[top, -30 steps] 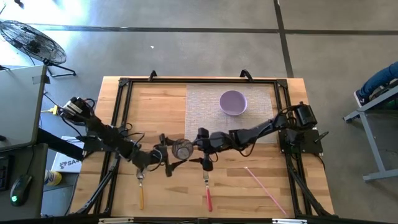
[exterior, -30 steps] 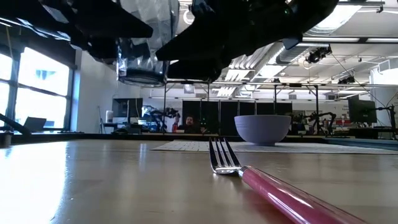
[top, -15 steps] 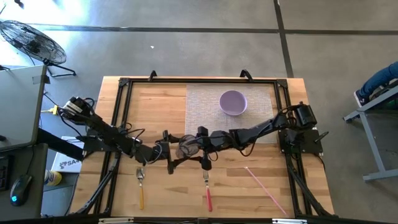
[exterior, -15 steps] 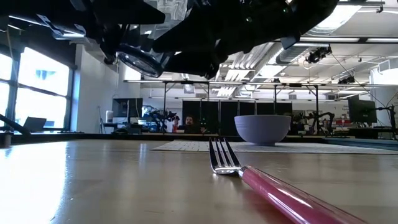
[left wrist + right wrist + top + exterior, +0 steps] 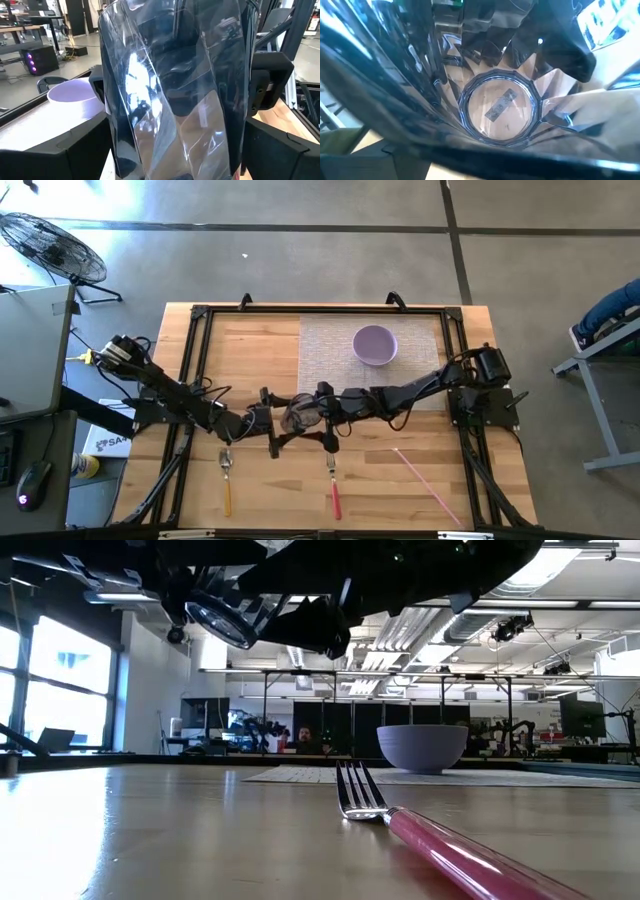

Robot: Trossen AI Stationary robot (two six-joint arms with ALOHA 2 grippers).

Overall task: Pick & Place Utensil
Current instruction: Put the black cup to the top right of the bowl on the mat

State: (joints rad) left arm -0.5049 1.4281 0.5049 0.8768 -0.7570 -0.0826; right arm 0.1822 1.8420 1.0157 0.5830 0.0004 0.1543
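Observation:
A clear faceted glass [image 5: 298, 416] hangs in the air over the table's middle, between my two grippers. It is tilted, its base [image 5: 222, 620] down and toward the table's left, its mouth toward my right gripper. My left gripper [image 5: 272, 424] is shut on the glass. My right gripper [image 5: 322, 418] stands open at the mouth end, and its wrist view looks down inside to the glass's base [image 5: 500, 107]. A pink-handled fork [image 5: 333, 485] lies on the table near the front, also in the low view [image 5: 430, 835]. My left gripper pinches the glass's side wall [image 5: 175, 100] between its two fingers, which come level from the table's left and lie across the glass. The glass is lifted clear of the table and tilted. My right gripper: I cannot tell whether it touches the glass.
A purple bowl [image 5: 375, 344] stands on a woven placemat [image 5: 330, 340] at the far middle. An orange-handled utensil [image 5: 226, 483] lies at the front left and a thin pink stick [image 5: 424, 478] at the front right. A black frame [image 5: 200, 315] rims the table.
My left gripper has risen a little. The glass stood upright a second ago. It is now tipped, its mouth toward my right gripper and its base toward the left, and it sits a little higher.

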